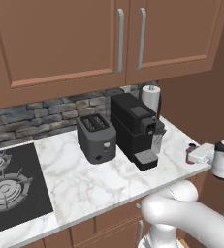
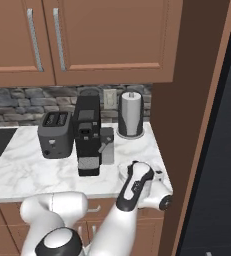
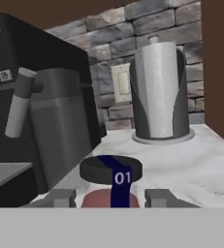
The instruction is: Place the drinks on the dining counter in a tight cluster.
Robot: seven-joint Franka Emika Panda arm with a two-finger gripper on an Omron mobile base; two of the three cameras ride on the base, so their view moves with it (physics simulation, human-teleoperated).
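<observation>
A tiny reddish-brown bottle [image 3: 101, 197] with a dark cap and a blue label marked "01" stands near the right front corner of the marble counter [image 1: 94, 184] with the stove and toaster. My gripper [image 3: 111, 198] reaches in level with it. Its fingertips [image 3: 60, 197] stand on either side of the bottle's body with narrow gaps showing. In the left base view the bottle [image 1: 190, 149] peeks out just left of the white hand, where the gripper [image 1: 192, 155] sits. The dining counter is out of view.
A black coffee machine [image 1: 135, 128] stands close to the left of the bottle, with a toaster [image 1: 96, 138] beyond it and the stove [image 1: 11, 179] at far left. A paper towel roll [image 3: 159, 92] stands behind. A brown wall panel [image 2: 197, 100] bounds the counter's right end.
</observation>
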